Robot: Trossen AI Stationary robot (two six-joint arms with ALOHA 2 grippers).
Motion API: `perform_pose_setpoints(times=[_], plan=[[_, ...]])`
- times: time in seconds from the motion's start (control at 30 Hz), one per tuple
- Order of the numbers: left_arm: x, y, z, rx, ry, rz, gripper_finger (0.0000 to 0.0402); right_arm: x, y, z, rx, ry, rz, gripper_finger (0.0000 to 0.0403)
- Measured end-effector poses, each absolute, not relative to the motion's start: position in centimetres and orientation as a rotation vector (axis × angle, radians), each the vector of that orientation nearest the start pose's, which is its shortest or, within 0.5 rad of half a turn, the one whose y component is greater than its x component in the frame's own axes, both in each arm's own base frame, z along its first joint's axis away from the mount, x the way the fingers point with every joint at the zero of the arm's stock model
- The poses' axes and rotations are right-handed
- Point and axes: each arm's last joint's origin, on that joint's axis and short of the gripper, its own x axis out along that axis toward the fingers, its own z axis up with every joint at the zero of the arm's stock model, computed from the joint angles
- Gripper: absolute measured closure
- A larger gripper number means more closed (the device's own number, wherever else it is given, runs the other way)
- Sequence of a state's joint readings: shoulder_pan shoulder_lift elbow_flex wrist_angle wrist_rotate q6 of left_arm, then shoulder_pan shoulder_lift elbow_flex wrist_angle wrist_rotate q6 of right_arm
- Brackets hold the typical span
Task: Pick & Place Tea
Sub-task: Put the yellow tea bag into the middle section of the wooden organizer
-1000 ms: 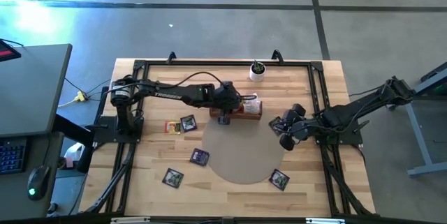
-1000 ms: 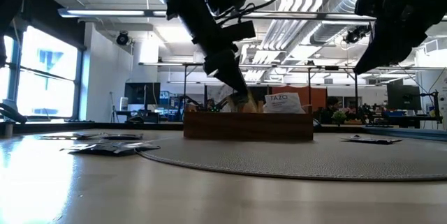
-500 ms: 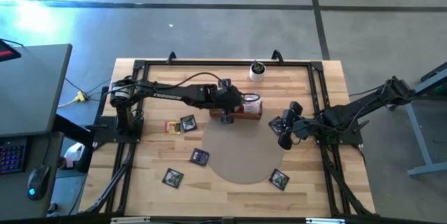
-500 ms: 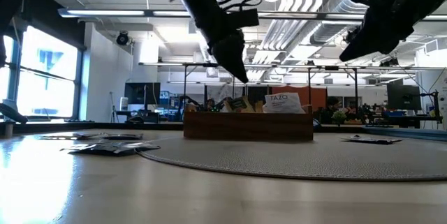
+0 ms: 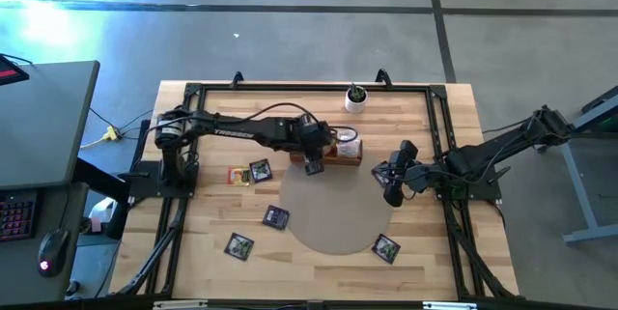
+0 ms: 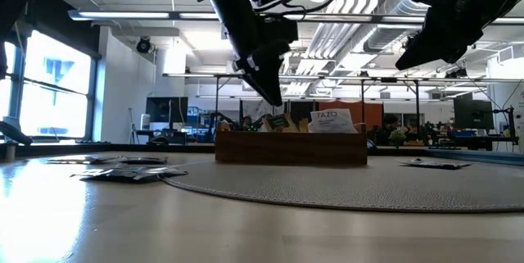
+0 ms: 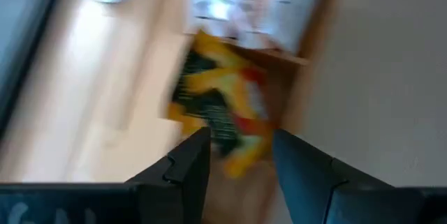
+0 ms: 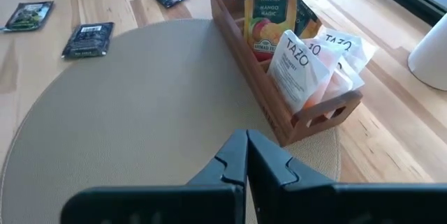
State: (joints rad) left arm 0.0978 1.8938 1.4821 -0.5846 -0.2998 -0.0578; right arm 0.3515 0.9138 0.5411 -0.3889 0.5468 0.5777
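Tea sachets stand upright in a wooden box (image 8: 279, 70) at the far edge of a round grey mat (image 5: 338, 209) on the tabletop (image 5: 203, 252): an orange mango sachet (image 8: 261, 25) at one end and whitish sachets (image 8: 300, 67) beside it. Further sachets lie loose and flat on the wood. A dark sachet (image 5: 260, 170) rests just beside a yellow one (image 5: 237, 176) to the left of the mat, two more dark ones (image 5: 275, 216) (image 5: 238, 245) lie nearer the front left, and one (image 5: 386, 248) lies at the front right edge of the mat. My left fingers (image 5: 312, 162) hang over the box's left end, parted, with nothing between them; in the left wrist view the two dark fingers (image 7: 192, 165) frame a yellow-and-dark sachet (image 7: 220, 116) below, blurred, apparently at the box's end. In the low view my left fingers (image 6: 266, 91) point down, clear above the box rim. My right fingers (image 5: 391, 189) are held above the mat's right side, near the box but apart from it, pressed together and empty, as the right wrist view shows (image 8: 246, 161). A small white cup with a plant (image 5: 355, 99) stands behind the box near the tabletop's far edge.
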Motion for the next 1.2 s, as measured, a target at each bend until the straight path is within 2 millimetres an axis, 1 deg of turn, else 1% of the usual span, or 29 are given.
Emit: perform_pose_setpoints(times=[0.07, 0.1, 0.13, 0.2, 0.27, 0.4, 0.53, 0.6, 0.67, 0.73, 0.93, 0.97, 1.0, 1.13, 1.2], plan=[[40.4, 5.0, 22.4, 0.074, 0.992, 0.442, 0.025, 17.0, 4.6, 21.5, 0.221, 0.605, -0.373, 0.04], [40.2, 5.3, 22.2, 0.071, 1.016, 0.452, 0.025, 17.0, 4.6, 21.5, 0.221, 0.605, -0.373, 0.0399], [40.1, 5.5, 22.0, 0.055, 1.031, 0.457, 0.025, 17.0, 4.6, 21.5, 0.221, 0.605, -0.373, 0.0398], [40.1, 6.0, 22.3, -0.023, 1.003, 0.441, 0.025, 17.0, 4.6, 21.5, 0.219, 0.605, -0.373, 0.0397], [40.0, 6.4, 22.0, -0.071, 1.006, 0.456, 0.0251, 17.0, 4.6, 21.5, 0.22, 0.605, -0.373, 0.0398], [40.5, 6.7, 19.8, -0.047, 1.057, 0.505, 0.0251, 17.0, 4.6, 21.5, 0.219, 0.605, -0.373, 0.0401], [40.6, 6.4, 19.8, -0.065, 1.062, 0.453, 0.0251, 17.0, 4.6, 21.5, 0.218, 0.605, -0.375, 0.0397], [40.6, 6.4, 19.7, -0.064, 1.065, 0.453, 0.0254, 17.0, 4.6, 21.5, 0.218, 0.605, -0.375, 0.0398], [40.6, 6.4, 19.7, -0.058, 1.063, 0.462, 0.0267, 17.0, 4.6, 21.5, 0.218, 0.605, -0.375, 0.04], [40.6, 6.4, 19.7, -0.058, 1.064, 0.461, 0.0289, 17.0, 4.6, 21.5, 0.218, 0.605, -0.375, 0.0401], [40.6, 6.4, 19.7, -0.052, 1.066, 0.453, 0.0384, 17.0, 4.6, 21.5, 0.217, 0.604, -0.376, 0.0397], [40.6, 6.4, 19.7, -0.041, 1.069, 0.447, 0.0392, 17.0, 4.6, 21.5, 0.218, 0.604, -0.376, 0.0398], [40.6, 6.4, 19.7, -0.033, 1.069, 0.443, 0.0395, 17.0, 4.6, 21.5, 0.218, 0.604, -0.376, 0.04], [40.7, 6.5, 19.9, 0.025, 1.06, 0.46, 0.0387, 17.0, 4.6, 21.5, 0.218, 0.605, -0.376, 0.04], [40.7, 6.5, 19.9, 0.067, 1.064, 0.466, 0.0391, 17.0, 4.6, 21.5, 0.217, 0.604, -0.376, 0.0398]])
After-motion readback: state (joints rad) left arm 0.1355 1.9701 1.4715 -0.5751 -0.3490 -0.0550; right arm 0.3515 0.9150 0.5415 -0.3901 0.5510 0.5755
